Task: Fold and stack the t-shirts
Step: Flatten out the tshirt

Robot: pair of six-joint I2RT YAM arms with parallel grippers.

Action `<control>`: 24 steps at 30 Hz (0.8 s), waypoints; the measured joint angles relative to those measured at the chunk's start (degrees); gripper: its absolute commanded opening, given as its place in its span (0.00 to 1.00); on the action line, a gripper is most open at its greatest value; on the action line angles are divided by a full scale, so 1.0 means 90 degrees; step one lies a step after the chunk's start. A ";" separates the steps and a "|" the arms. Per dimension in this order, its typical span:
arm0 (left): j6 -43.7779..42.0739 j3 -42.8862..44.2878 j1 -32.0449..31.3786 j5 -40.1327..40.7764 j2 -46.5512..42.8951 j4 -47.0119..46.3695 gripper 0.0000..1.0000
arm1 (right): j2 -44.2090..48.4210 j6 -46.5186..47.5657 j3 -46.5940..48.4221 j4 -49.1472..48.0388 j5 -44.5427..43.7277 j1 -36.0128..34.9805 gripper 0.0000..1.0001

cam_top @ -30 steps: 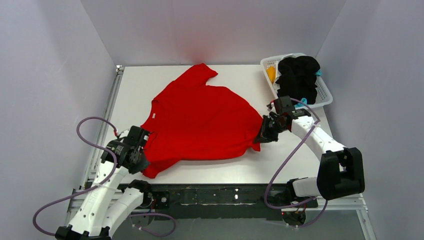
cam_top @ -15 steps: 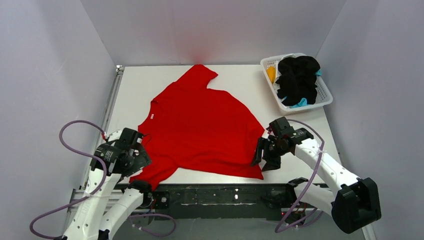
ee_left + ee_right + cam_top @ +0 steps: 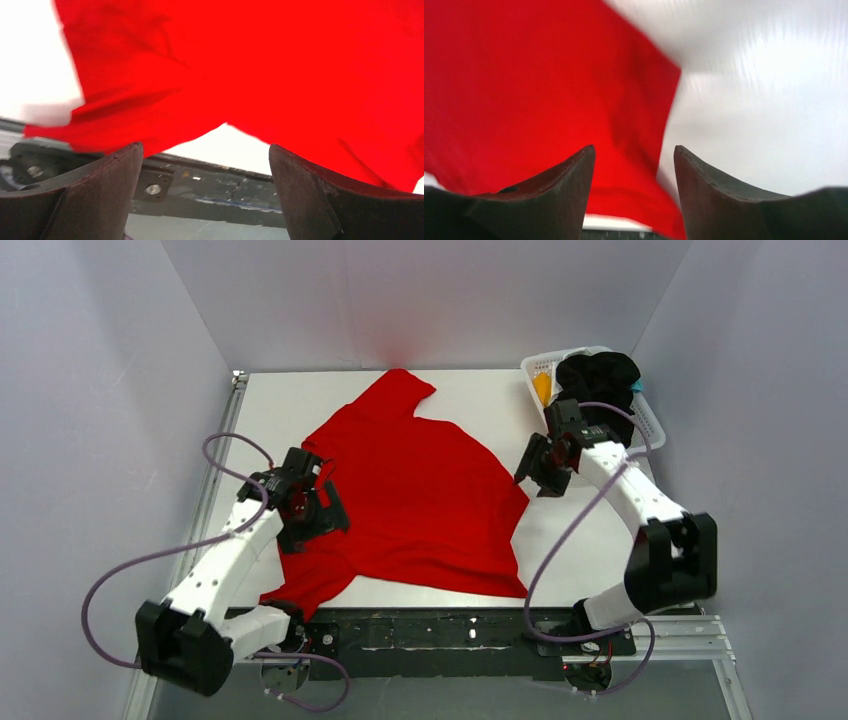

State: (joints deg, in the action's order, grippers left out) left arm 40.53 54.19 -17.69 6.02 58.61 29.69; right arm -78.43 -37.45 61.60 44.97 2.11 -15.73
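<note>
Gaping wide with nothing between them on the left gripper (image 3: 205, 150): two dark, matte, hook-curved fingers (image 3: 95, 192), scuffed along the edges. Hovering over the near-left part of a bright red, soft cloth, short-sleeved t-shirt (image 3: 260, 60). Parted and empty as well on the right gripper (image 3: 634, 152): dark tapered fingertips (image 3: 561, 185), framing the garment's inward-bent right edge.

From above, left gripper (image 3: 312, 508) over the left part of the t-shirt (image 3: 420, 490); right gripper (image 3: 535, 465) just off its right edge, close to the container.

Spread nearly flat on a smooth white table (image 3: 270, 410), with only faint wrinkles. One sleeve pointing to the far side, the other reaching the near left edge, the hem running along the right.

Sitting at the far right corner: a white plastic lattice basket (image 3: 655, 430). Heaped on top inside, a crumpled black shirt (image 3: 600, 375); at its left, a patch of orange-yellow cloth (image 3: 542, 387); at its right, a sliver of teal cloth (image 3: 637, 386).

Hidden behind the right arm: the near end of the basket. Too bunched to make out: the shapes of the garments inside. Smeared in the right wrist view: the table surface.
</note>
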 measured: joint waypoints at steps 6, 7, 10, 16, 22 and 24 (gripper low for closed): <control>0.0015 -0.0374 0.0153 -0.0408 0.1265 -0.1435 0.98 | -0.2208 0.0420 0.1639 -0.0670 -0.0712 0.0121 0.61; 0.0019 -0.0549 0.0197 -0.0415 0.1263 -0.1639 0.98 | -0.2429 0.0510 0.1775 -0.0724 -0.0760 0.0119 0.61; 0.0044 -0.1005 0.0330 -0.0420 0.1277 -0.2055 0.98 | -0.3019 0.0831 0.1991 -0.0840 -0.0823 0.0119 0.61; 0.0068 -0.1579 0.0447 -0.0408 0.1406 -0.2319 0.98 | -0.3417 0.1214 0.1989 -0.0835 -0.0709 0.0121 0.56; 0.0095 -0.1923 0.0461 -0.0272 0.1287 -0.2300 0.98 | -0.3553 0.1355 0.1778 -0.1001 -0.0466 0.0066 0.48; 0.0114 -0.2008 0.0469 -0.0175 0.1197 -0.2293 0.98 | -0.3575 0.1360 0.1685 -0.1020 -0.0427 0.0005 0.41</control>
State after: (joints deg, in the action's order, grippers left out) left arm 41.56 36.12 -13.47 4.45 69.38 9.06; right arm -110.61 -25.21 76.77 35.79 -1.74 -15.68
